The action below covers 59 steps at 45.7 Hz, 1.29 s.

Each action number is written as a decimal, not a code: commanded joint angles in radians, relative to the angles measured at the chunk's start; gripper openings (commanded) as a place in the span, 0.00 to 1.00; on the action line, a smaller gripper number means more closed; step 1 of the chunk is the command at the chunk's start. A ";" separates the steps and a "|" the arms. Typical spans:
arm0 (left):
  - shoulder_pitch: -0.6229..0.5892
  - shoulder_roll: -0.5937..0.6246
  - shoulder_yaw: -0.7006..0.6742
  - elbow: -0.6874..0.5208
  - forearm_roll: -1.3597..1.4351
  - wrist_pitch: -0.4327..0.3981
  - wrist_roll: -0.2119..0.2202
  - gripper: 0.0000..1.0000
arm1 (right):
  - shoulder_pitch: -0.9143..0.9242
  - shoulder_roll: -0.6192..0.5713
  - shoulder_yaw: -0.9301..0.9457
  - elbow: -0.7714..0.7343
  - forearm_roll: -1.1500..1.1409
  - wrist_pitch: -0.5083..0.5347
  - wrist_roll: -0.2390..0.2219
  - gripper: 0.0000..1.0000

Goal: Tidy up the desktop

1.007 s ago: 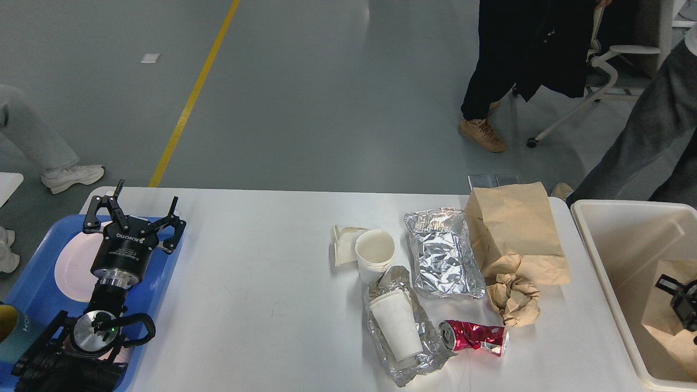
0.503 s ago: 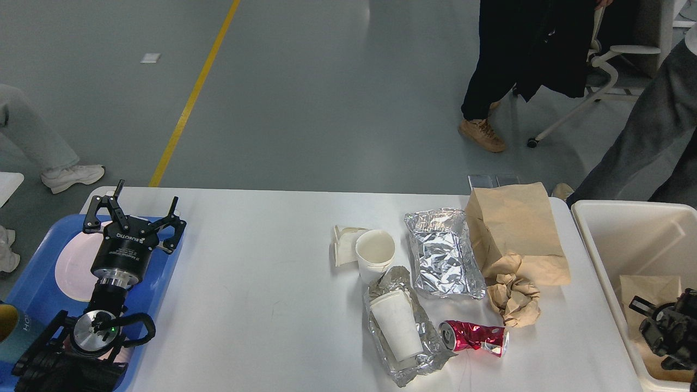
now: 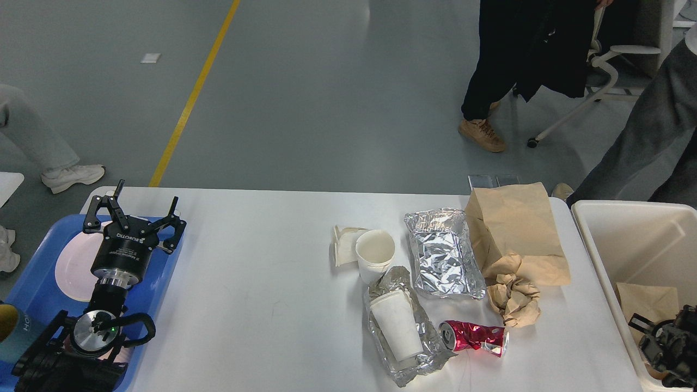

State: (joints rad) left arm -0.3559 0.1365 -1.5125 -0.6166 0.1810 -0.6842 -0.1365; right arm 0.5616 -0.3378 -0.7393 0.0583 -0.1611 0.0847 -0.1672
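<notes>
The white desktop point(image 3: 261, 272) carries litter on its right half: an upright paper cup point(image 3: 374, 251), crumpled white paper point(image 3: 343, 245), a foil sheet point(image 3: 444, 256), a white cup lying on crumpled foil point(image 3: 396, 325), a crushed red can point(image 3: 474, 336), a brown paper bag point(image 3: 514, 228) and crumpled brown paper point(image 3: 513, 299). My left gripper point(image 3: 133, 209) is open and empty above the blue tray point(image 3: 158, 272). My right gripper point(image 3: 645, 335) is low inside the cream bin point(image 3: 604, 256), its fingers apart, just above a brown paper bag point(image 3: 648, 302) lying in the bin.
A pink plate point(image 3: 71, 267) lies on the blue tray at the table's left end. The cream bin stands off the table's right edge. People's legs point(image 3: 482, 103) and an office chair point(image 3: 593, 81) are beyond the far edge. A yellow-rimmed cup point(image 3: 8, 321) shows at the left edge.
My right gripper has let go of the brown paper bag, which dropped into the bin, and has sunk lower toward the bottom right. The left arm has not moved.
</notes>
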 commanded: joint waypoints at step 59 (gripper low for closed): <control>0.000 0.000 0.000 0.000 0.000 0.000 0.000 0.96 | 1.380 -0.081 -0.678 1.103 -0.143 0.548 -0.104 1.00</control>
State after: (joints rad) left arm -0.3559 0.1364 -1.5125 -0.6167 0.1810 -0.6841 -0.1365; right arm 1.7756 -0.4994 -1.3919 1.1346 -0.3077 0.3978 -0.2713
